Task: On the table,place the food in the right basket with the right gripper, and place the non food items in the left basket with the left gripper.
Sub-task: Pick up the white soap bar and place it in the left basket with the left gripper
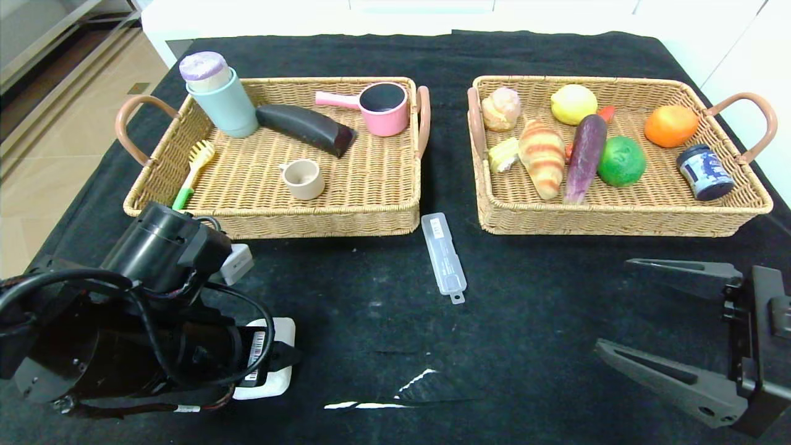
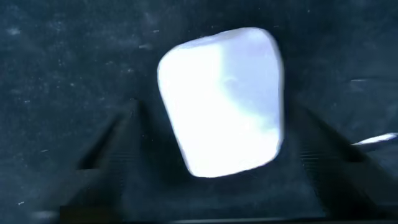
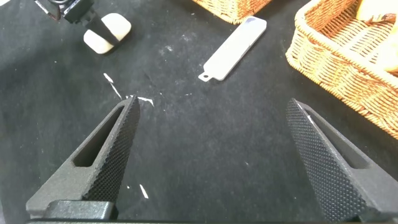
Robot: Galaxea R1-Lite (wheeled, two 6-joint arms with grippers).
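My left hand [image 2: 217, 134] straddles the white block [image 2: 221, 102] before the left basket [image 1: 272, 213], fingers apart, not gripping. Right hand [image 1: 649, 315] open.

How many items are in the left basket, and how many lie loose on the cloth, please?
In the left basket: 5
Loose on the cloth: 2 (clear case, white block)
Total: 7
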